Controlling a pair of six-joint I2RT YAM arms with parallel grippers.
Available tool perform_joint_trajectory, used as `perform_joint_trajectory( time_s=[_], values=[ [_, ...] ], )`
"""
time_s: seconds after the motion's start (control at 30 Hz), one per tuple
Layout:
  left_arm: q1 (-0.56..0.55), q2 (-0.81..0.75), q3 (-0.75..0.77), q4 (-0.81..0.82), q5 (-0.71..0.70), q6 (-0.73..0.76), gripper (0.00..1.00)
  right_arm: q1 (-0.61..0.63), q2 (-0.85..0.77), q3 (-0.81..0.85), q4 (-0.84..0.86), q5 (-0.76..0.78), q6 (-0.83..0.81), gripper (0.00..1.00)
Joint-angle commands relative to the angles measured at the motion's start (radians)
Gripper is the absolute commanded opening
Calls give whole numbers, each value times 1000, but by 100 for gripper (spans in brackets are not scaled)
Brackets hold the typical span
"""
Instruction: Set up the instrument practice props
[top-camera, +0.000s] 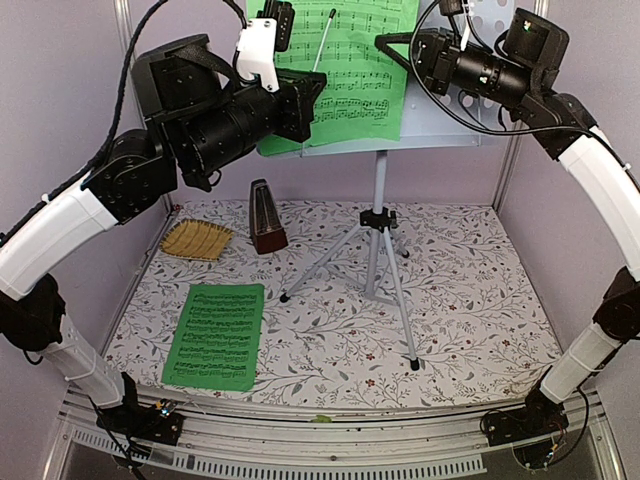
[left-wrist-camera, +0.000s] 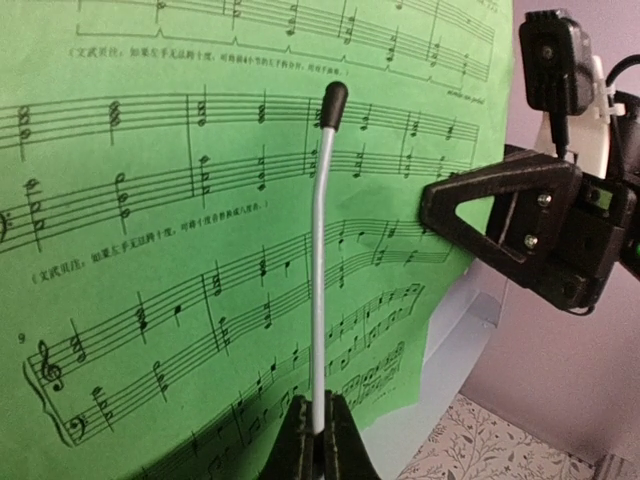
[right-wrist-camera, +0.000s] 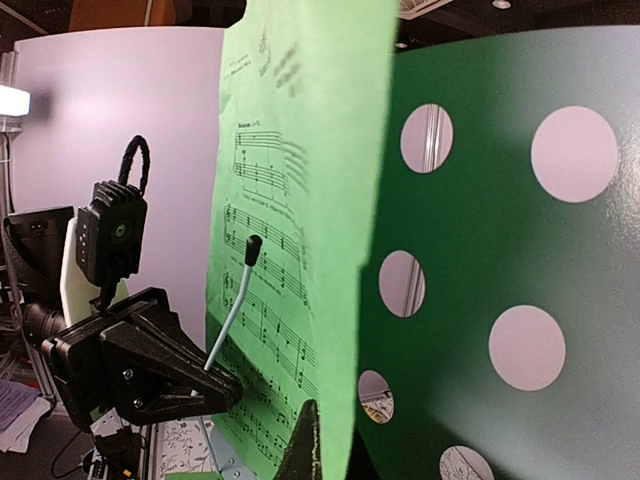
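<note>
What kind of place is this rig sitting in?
Probably a lab test cell dressed as a music practice corner: aluminium frame rail, floral tablecloth, plus a music stand, metronome and green sheet music.

Light and picture quality, three views: bright, even, soft up close.

Overhead: diffuse light is coming evenly from above. The tripod legs (top-camera: 397, 300) are throwing only faint, short shadows on the floral cloth (top-camera: 480, 310), nothing is glaring, and the whole frame is reading sharp. Left wrist: the green sheet (left-wrist-camera: 200, 200) is showing bright and legible, the thin white rod (left-wrist-camera: 318, 280) is catching a sheen, and the bottom edge is falling out of focus. Right wrist: the sheet's near edge is blurring heavily. The perforated panel (right-wrist-camera: 480, 230) is rendering dark green, possibly tinted by the paper. A lamp (right-wrist-camera: 10, 100) at far left is flaring white, and the pale backdrop (right-wrist-camera: 120, 120) is curving along its top with lens distortion.
</note>
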Motion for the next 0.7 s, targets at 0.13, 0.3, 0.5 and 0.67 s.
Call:
perform_joint_trajectory(
  time_s=[0.13,0.3,0.5,0.67],
  values=[
    [-15,17,18,-4,30,-20,7,7,4,27,-19,-6,-10,0],
    [-15,12,12,-4,28,-25,16,7,-2,26,-19,4,-42,18],
    [-14,3,-2,7,27,-32,27,7,-16,25,-25,29,-46,35],
    [-14,-15,-17,17,30,-41,39,7,-43,15,-43,76,-48,43]
  ],
)
